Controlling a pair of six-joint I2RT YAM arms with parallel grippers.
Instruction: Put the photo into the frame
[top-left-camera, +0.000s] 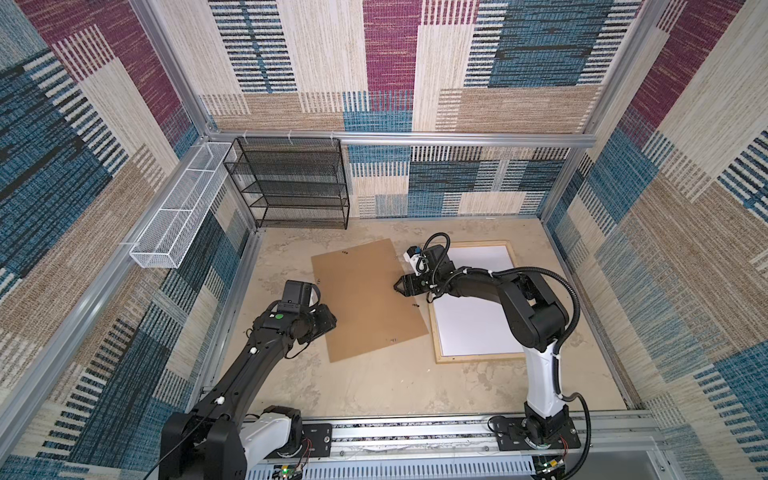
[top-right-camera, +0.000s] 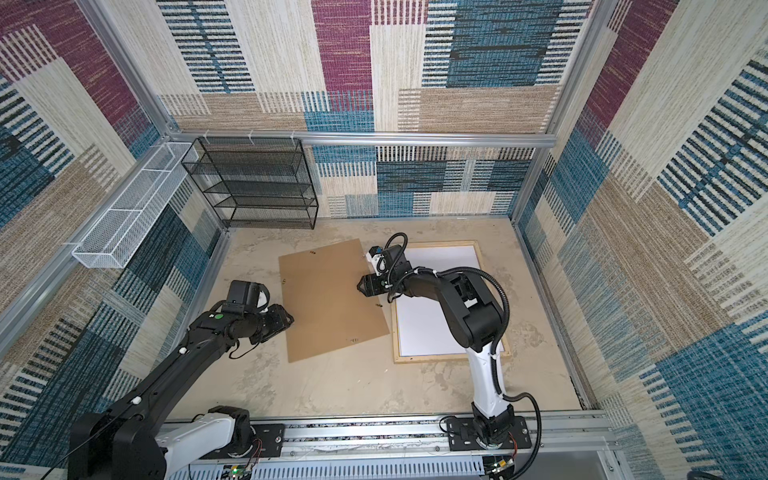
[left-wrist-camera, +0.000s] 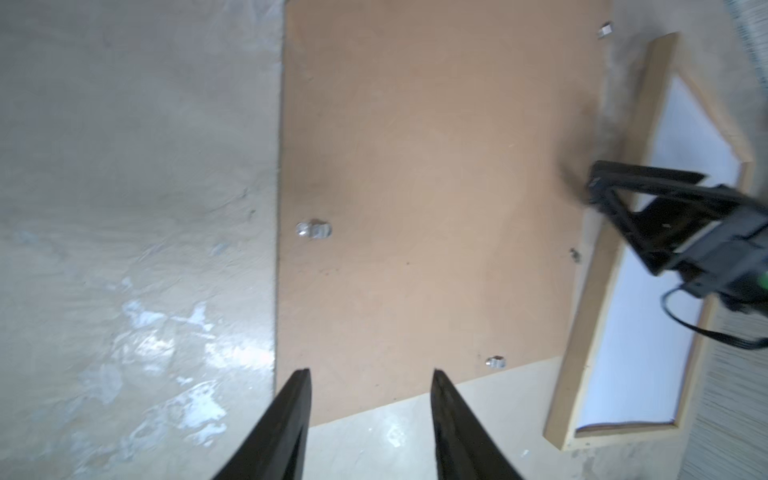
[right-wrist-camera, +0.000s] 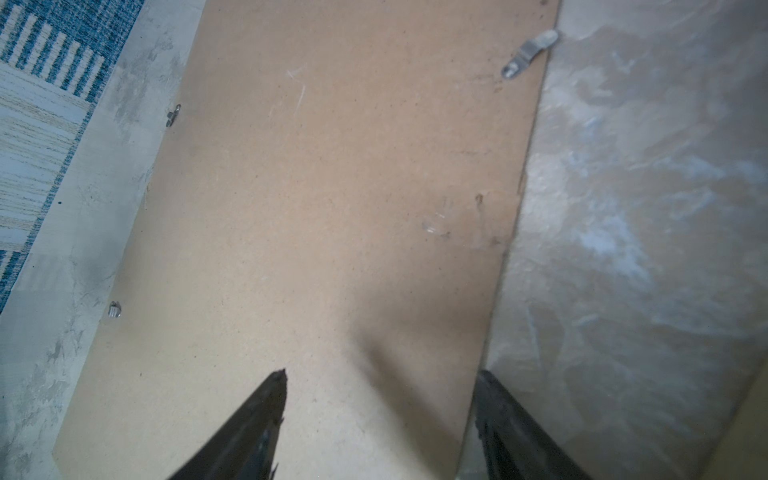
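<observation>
The frame (top-left-camera: 478, 359) (top-right-camera: 449, 358) of pale wood lies flat on the right of the table. A plain white sheet (top-left-camera: 473, 324) (left-wrist-camera: 648, 332) fills it. I cannot tell whether this is the photo's back, and no printed side shows in any view. A brown backing board (top-left-camera: 365, 299) (top-right-camera: 332, 299) lies left of the frame, one corner close to the frame's rim. My right gripper (top-left-camera: 397, 286) (right-wrist-camera: 382, 374) is open, with one finger over the board and the other past its right edge. My left gripper (top-left-camera: 330, 322) (left-wrist-camera: 370, 374) is open and empty at the board's near left corner.
A black mesh shelf (top-left-camera: 291, 183) stands at the back left. A white mesh basket (top-left-camera: 183, 212) hangs on the left wall. Small metal clips (left-wrist-camera: 313, 229) sit along the board's edges. Patterned walls close in the table on three sides.
</observation>
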